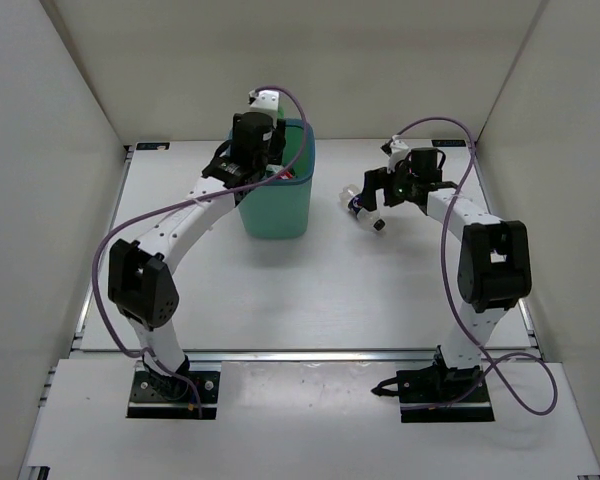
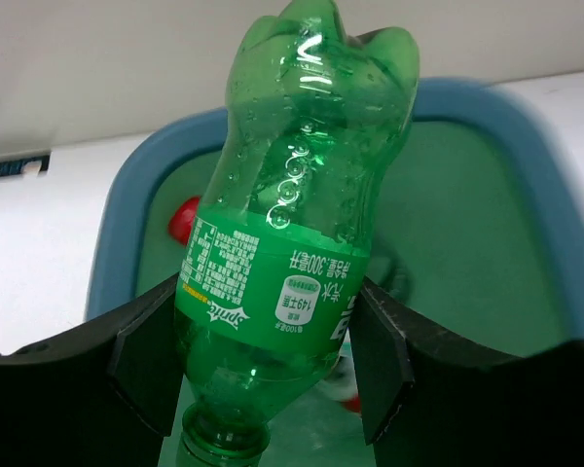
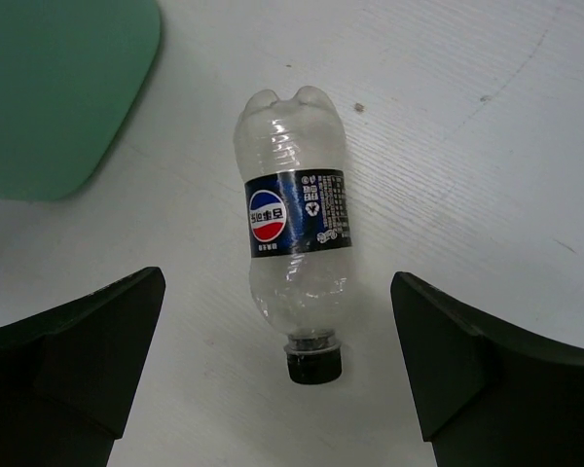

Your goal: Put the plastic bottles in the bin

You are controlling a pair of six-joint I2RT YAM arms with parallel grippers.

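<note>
The green bottle (image 2: 302, 195) is held by the left pincer (image 2: 263, 355), whose fingers (image 2: 146, 360) are closed on its labelled middle. The neck is turned toward the wrist and the base away from it, with a slight tilt. The bottle is kept above the open mouth of the bin (image 2: 117, 204), which is seen behind it in the wrist view. Something red (image 2: 183, 219) is seen inside the bin, against its wall; what it is cannot be told.

The right pincer (image 3: 277, 287) is opened wide and nothing is held in it. It is hung over the clear bottle (image 3: 292, 214), which lies on its side on the surface (image 3: 467, 146), to the right of the bin and apart from it. A navy label and a black cap (image 3: 313, 365) are carried by this bottle. In the wrist view it is placed between the two fingers and is touched by neither.
</note>
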